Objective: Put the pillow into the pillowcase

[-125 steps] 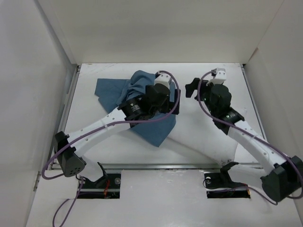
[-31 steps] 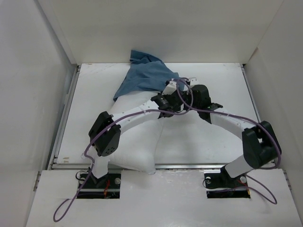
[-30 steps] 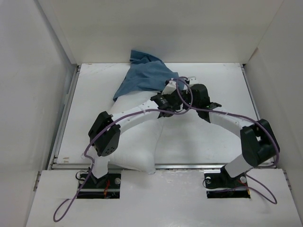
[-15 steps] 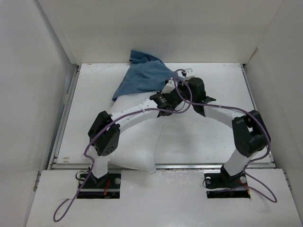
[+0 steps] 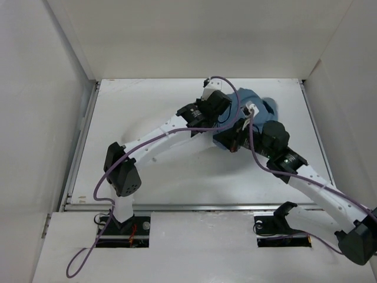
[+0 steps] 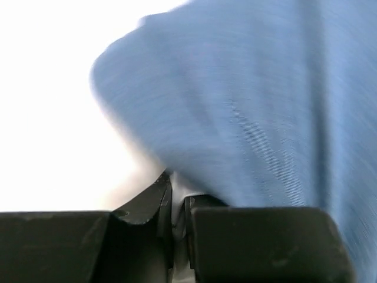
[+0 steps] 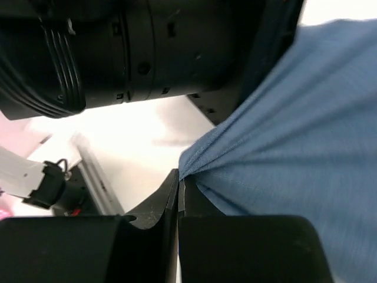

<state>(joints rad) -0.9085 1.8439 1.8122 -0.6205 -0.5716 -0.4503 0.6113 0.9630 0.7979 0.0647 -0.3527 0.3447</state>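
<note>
clearly, blue pillowcase (image 5: 254,101), pinched in right fingers (image 7: 154,205)

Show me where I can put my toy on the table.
On the table, the far-left corner, between the wall and the left arm, is bare. So is the far-right corner, beyond the pillowcase. The middle is crowded: the right arm meets the left there, on the pillowcase.

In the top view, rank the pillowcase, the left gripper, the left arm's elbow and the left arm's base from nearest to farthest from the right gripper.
1. pillowcase, pinched in the right gripper, back right of centre.
2. left gripper, just behind and left, shut on the same cloth.
3. left arm's elbow, near left.
4. left arm's base, at the near-left edge.
</note>
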